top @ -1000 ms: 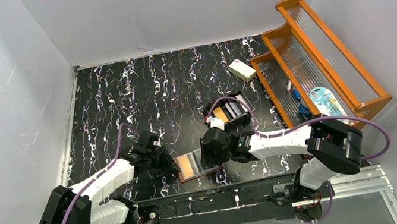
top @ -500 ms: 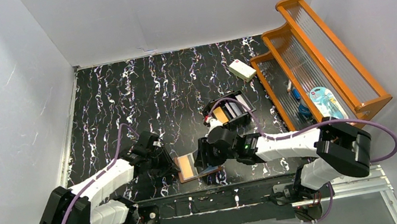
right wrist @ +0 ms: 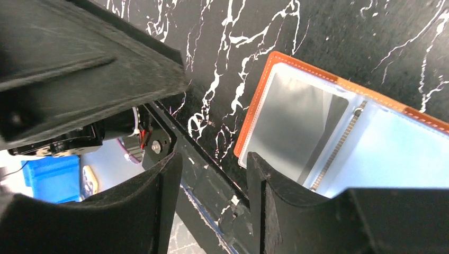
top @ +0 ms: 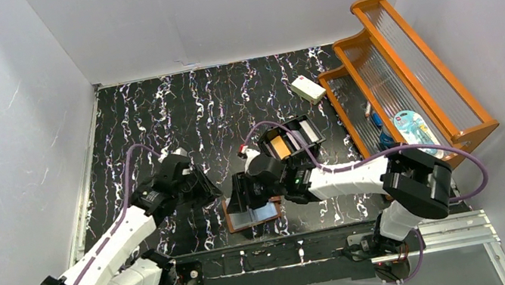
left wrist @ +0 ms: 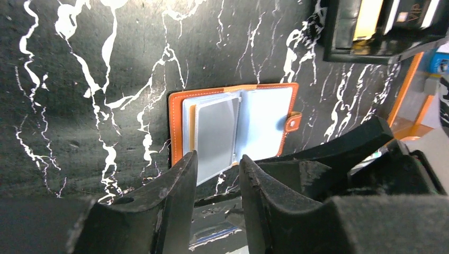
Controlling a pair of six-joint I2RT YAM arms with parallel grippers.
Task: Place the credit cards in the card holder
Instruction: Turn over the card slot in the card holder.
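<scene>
The card holder [top: 255, 216] lies open near the table's front edge, orange-brown outside with pale blue sleeves [left wrist: 267, 119]. A grey card [left wrist: 214, 135] sits in its left sleeve [right wrist: 296, 119]. My left gripper [top: 201, 190] hovers just left of the holder [left wrist: 177, 114], and in the left wrist view the gripper [left wrist: 217, 161] is open with nothing between its fingers. My right gripper [top: 242, 194] hangs over the holder's left page, and in the right wrist view it [right wrist: 212, 159] is open and empty too. More credit cards, orange [top: 280, 146] and white [top: 307, 131], stand in a black box [top: 293, 140].
A white block [top: 308, 89] lies at the back right. An orange wooden rack [top: 408, 79] with ribbed panels fills the right side. The arms' base rail [top: 275, 254] runs just in front of the holder. The two grippers are close together.
My left gripper has opened and drawn back up and toward the rear, away from the holder. My right gripper has moved left over the holder's left page.
</scene>
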